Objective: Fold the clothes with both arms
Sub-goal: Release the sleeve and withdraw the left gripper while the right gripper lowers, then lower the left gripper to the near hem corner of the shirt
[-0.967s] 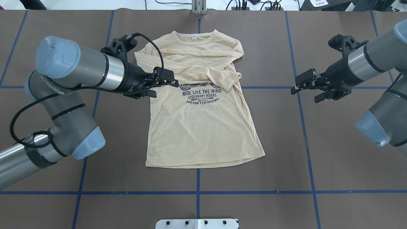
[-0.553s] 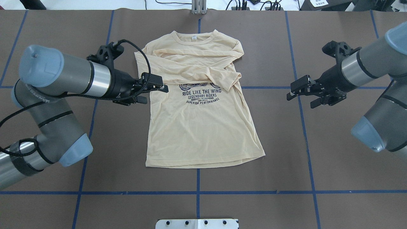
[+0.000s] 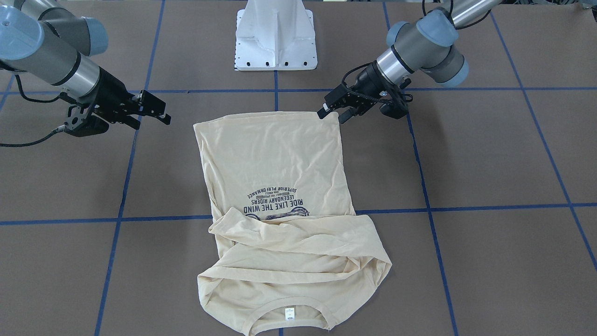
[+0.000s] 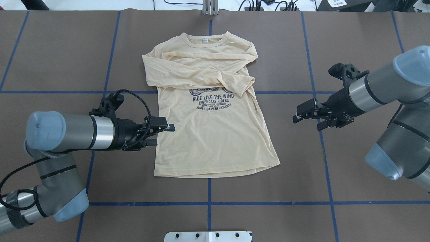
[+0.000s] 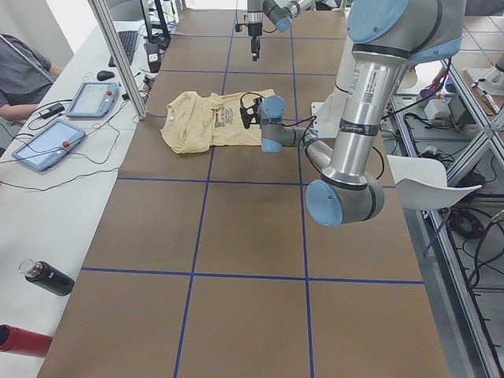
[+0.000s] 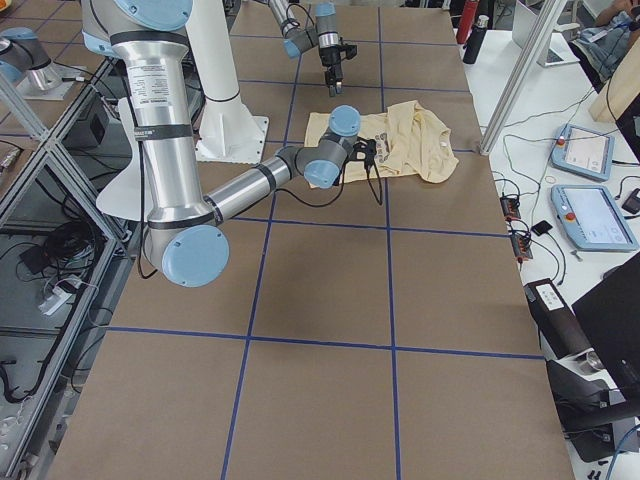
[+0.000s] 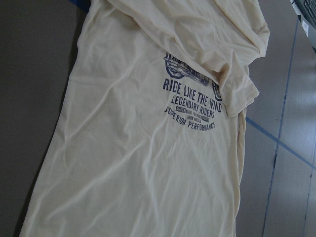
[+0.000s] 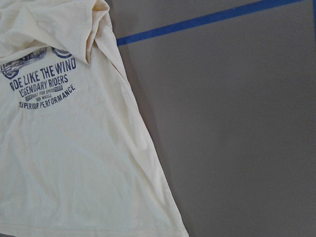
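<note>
The cream long-sleeved shirt lies flat on the brown table, neck at the far side, both sleeves folded across the chest above the navy print. My left gripper hovers open at the shirt's left edge, over the lower body, holding nothing; in the front-facing view it sits by the hem corner. My right gripper is open and empty, well off the shirt's right edge. The left wrist view looks at the print; the right wrist view shows the shirt's right edge. No fingers show in either.
The white pedestal base stands at the near middle of the table, which is crossed by blue tape lines. Beyond the far edge a side bench holds tablets and bottles, with a person's sleeve there.
My left gripper has left the folded sleeve area and slid back toward the robot along the shirt's left edge. The right gripper came nearer and slightly toward the shirt. Both stayed open.
</note>
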Robot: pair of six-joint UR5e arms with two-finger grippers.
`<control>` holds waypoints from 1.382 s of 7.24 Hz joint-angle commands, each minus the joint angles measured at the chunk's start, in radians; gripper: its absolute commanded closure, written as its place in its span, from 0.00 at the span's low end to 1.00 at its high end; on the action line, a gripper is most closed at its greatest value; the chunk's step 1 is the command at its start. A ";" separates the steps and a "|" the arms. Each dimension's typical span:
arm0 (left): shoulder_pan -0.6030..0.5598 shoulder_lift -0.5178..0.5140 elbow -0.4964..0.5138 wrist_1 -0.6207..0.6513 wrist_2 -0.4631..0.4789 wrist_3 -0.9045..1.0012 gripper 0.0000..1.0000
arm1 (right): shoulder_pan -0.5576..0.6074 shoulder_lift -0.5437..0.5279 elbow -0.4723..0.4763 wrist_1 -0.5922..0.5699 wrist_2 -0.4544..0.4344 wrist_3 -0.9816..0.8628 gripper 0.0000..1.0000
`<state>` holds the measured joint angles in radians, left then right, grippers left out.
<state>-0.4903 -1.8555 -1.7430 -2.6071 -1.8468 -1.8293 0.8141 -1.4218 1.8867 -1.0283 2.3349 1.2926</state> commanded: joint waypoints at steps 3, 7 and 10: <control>0.096 0.006 0.008 0.101 0.100 -0.010 0.01 | -0.004 0.001 -0.001 0.001 0.000 0.001 0.00; 0.105 0.045 0.007 0.102 0.098 -0.010 0.01 | -0.004 0.000 0.000 0.001 0.000 0.001 0.00; 0.119 0.055 0.007 0.113 0.100 -0.010 0.01 | -0.003 0.001 0.000 0.001 0.001 0.002 0.00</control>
<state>-0.3796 -1.8054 -1.7363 -2.5016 -1.7477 -1.8389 0.8103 -1.4218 1.8868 -1.0278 2.3361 1.2945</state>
